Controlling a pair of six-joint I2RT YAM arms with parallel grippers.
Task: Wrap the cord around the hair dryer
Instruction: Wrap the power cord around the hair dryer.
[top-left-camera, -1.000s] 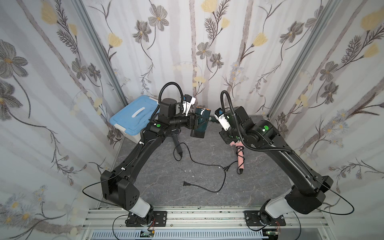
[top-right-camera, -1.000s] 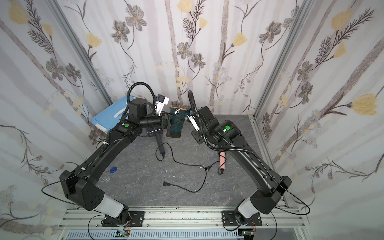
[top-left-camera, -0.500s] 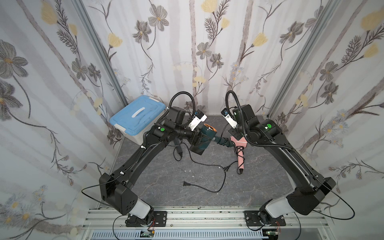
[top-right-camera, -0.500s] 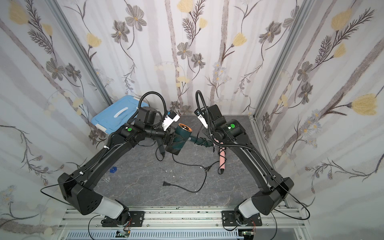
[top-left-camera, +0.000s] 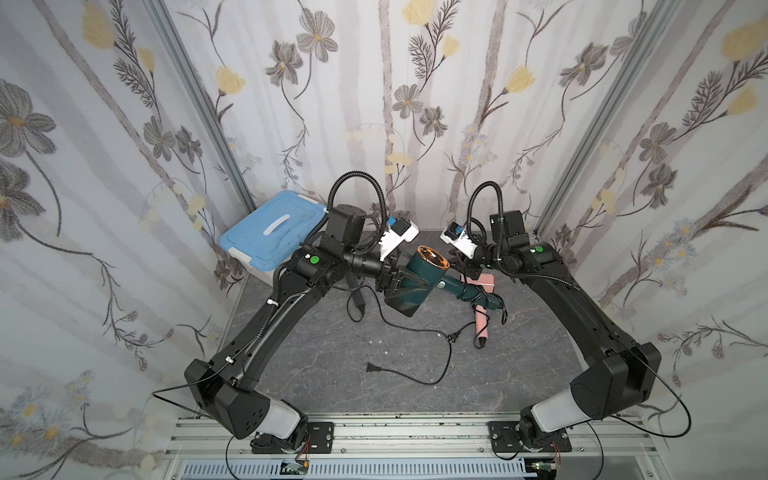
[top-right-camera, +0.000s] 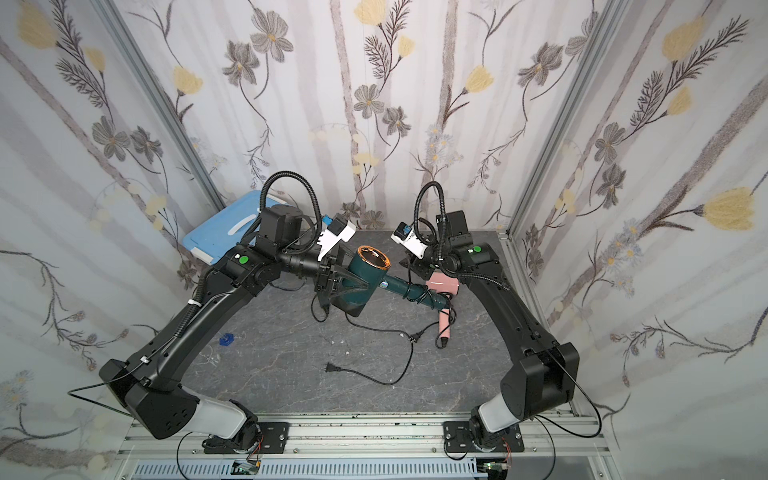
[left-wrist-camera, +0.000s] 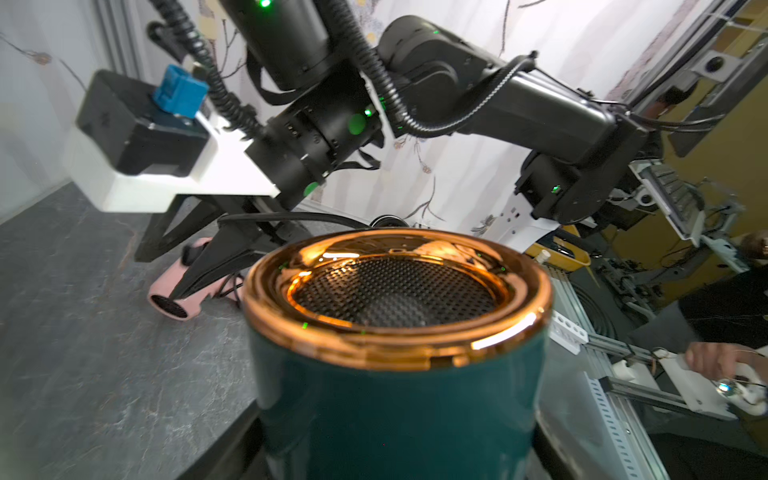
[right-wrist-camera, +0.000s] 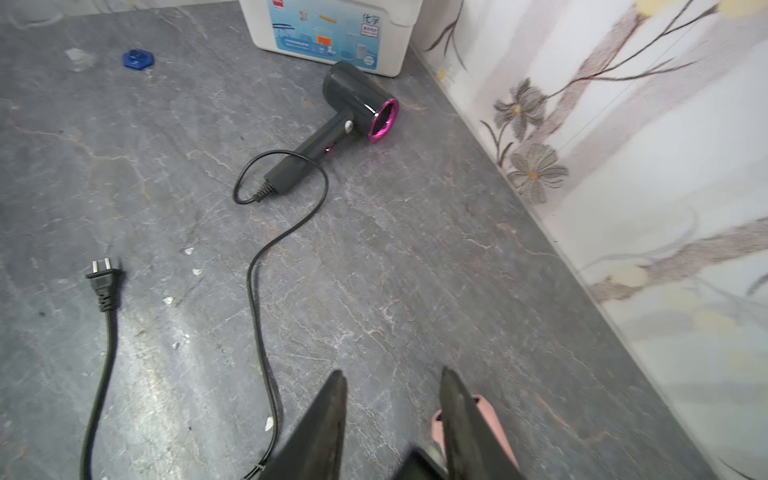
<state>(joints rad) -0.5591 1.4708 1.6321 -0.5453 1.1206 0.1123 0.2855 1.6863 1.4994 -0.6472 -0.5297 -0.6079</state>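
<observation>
The teal hair dryer (top-left-camera: 415, 278) (top-right-camera: 361, 286) with a copper ring hangs above the table, and my left gripper (top-left-camera: 397, 279) is shut on its barrel. The barrel fills the lower middle of the left wrist view (left-wrist-camera: 395, 374). Its handle points toward the right arm. The black cord (top-left-camera: 484, 297) (top-right-camera: 428, 296) is wound around the handle's end, with a small loop hanging off it. My right gripper (top-left-camera: 467, 270) (right-wrist-camera: 390, 374) stands open just beyond the handle, holding nothing.
A pink hair dryer (top-left-camera: 482, 324) (right-wrist-camera: 494, 428) lies under the right gripper. A black hair dryer (right-wrist-camera: 353, 99) lies near the blue-lidded box (top-left-camera: 270, 237); its loose cord (top-left-camera: 415, 328) ends in a plug (top-left-camera: 371, 367). A small blue piece (top-right-camera: 225, 339) lies at the left.
The left arm lowered and turned the hair dryer so that its handle points right. The right gripper went to the handle's end, then opened and drew back from it.
</observation>
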